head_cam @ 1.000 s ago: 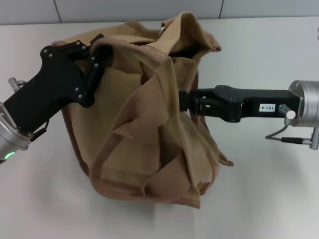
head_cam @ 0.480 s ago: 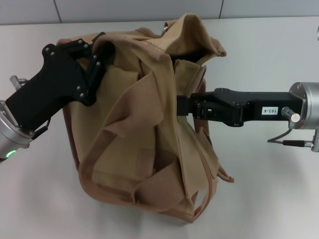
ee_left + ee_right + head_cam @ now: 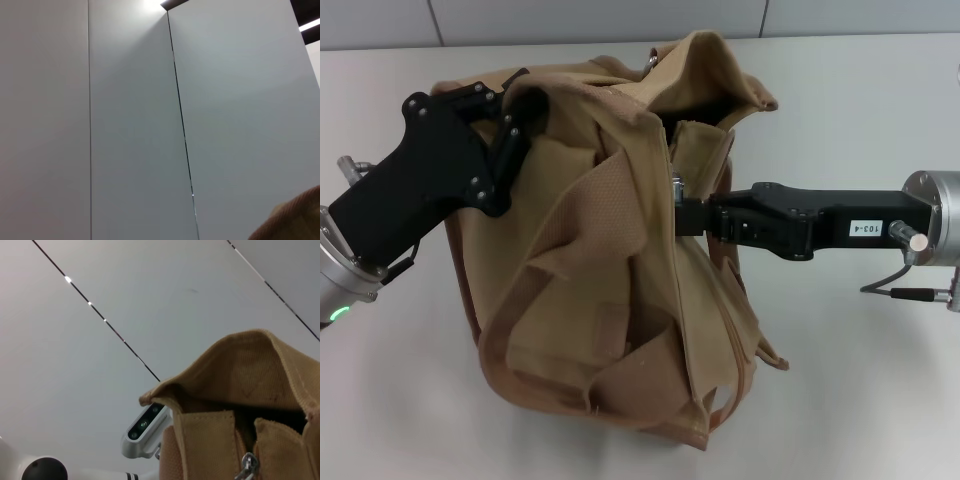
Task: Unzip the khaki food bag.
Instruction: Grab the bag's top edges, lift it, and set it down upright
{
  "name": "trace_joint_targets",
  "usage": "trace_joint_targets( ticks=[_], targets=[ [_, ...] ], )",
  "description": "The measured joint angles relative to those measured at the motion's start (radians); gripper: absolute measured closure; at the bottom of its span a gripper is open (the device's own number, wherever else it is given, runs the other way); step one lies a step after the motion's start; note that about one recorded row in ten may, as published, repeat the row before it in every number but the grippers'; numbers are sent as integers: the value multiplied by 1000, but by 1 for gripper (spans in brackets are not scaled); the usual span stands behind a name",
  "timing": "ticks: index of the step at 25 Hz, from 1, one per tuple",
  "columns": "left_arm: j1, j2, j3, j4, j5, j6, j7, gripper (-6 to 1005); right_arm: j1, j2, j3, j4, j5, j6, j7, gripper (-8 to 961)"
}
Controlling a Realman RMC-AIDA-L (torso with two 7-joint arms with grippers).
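The khaki food bag [image 3: 610,290] stands crumpled in the middle of the white table, its webbing handles flopped over the front. My left gripper [image 3: 512,104] is at the bag's far left top corner, shut on the canvas edge. From the right, my right gripper [image 3: 682,214] reaches level to the top seam and is shut at the silver zipper pull [image 3: 676,184]. The top gapes open behind it. In the right wrist view the bag's raised flap [image 3: 240,365] shows with the zipper pull [image 3: 247,466] hanging below. The left wrist view catches only a corner of the bag [image 3: 295,220].
The white table [image 3: 860,380] lies around the bag, and a grey panelled wall [image 3: 620,20] runs behind it. In the right wrist view the robot's left wrist camera [image 3: 145,426] shows beside the bag. The left wrist view shows wall panels [image 3: 125,125].
The bag has sagged toward the near edge and its bottom sits lower. The top opening has widened a little. My right arm has risen slightly; the left gripper has held its place.
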Motion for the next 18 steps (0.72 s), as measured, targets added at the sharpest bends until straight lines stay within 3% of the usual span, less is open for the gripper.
trace_joint_targets(
  ticks=[18],
  targets=[
    [1,0,-8,0,-2,16,0,933,-18,-1,7,9,1,14,-17,946]
  ],
)
